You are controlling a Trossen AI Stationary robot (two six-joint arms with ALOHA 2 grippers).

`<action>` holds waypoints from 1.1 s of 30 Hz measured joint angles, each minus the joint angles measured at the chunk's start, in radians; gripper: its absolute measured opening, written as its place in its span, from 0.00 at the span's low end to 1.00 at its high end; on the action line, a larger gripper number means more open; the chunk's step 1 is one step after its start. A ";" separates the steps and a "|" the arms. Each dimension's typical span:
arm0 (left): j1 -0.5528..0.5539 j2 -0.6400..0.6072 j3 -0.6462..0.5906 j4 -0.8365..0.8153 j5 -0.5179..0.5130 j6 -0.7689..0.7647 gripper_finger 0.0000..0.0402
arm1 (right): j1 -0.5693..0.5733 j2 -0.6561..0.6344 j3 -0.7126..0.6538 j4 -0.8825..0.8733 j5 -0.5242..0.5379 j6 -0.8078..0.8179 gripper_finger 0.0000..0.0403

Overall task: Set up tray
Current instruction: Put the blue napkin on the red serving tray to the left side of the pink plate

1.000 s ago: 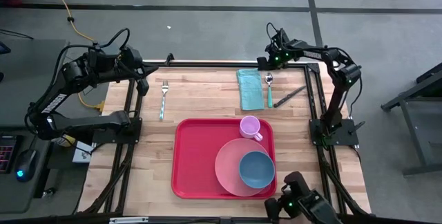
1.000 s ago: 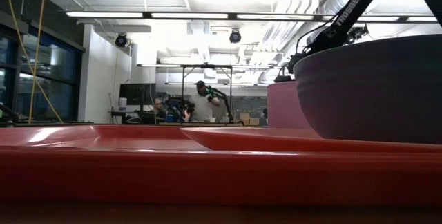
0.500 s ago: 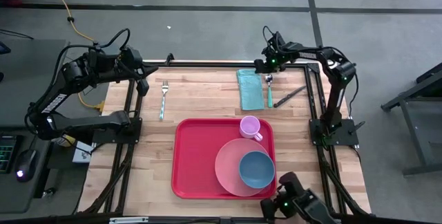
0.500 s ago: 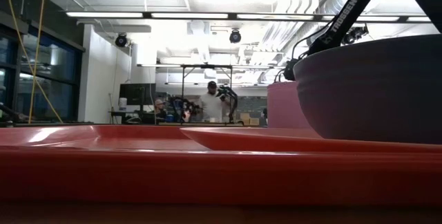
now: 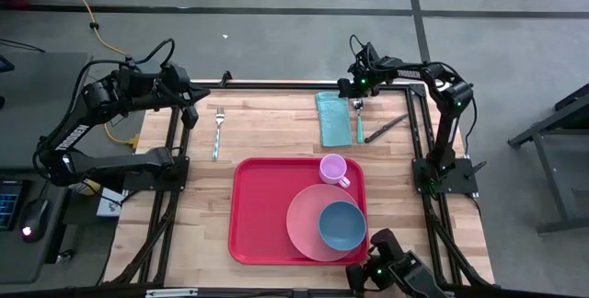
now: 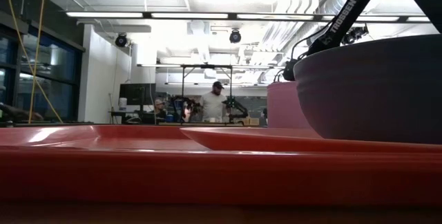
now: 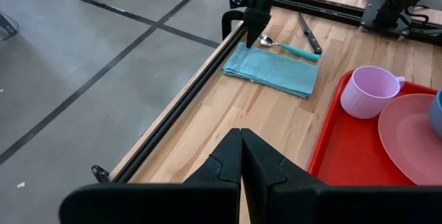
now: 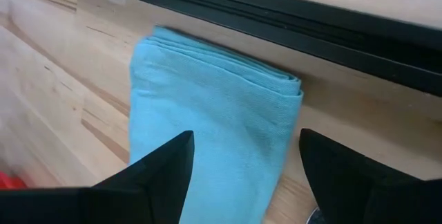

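Note:
The red tray lies on the table's near middle and fills the low view's foreground. On it rest a pink plate, a blue bowl on the plate, and a pink cup. A folded teal napkin lies flat at the far edge, with a teal-handled spoon and a knife to its right. My right gripper is open just above the napkin's far end. My left gripper is shut and empty at the far left.
A fork lies on the wood left of the tray, near my left gripper. A black frame rail runs along the table's far edge, right behind the napkin. People stand in the room beyond the table.
My right gripper has barely moved. The things on the table have not moved. A person in the room behind has shifted a little.

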 joint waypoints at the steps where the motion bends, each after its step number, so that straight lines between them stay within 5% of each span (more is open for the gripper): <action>1: 0.000 0.000 0.000 0.000 0.000 0.000 0.09 | 0.000 0.000 0.000 0.000 0.000 0.002 0.60; 33: 0.000 0.000 0.000 0.000 0.019 0.005 0.09 | 0.040 0.042 0.000 0.042 -0.077 0.054 0.47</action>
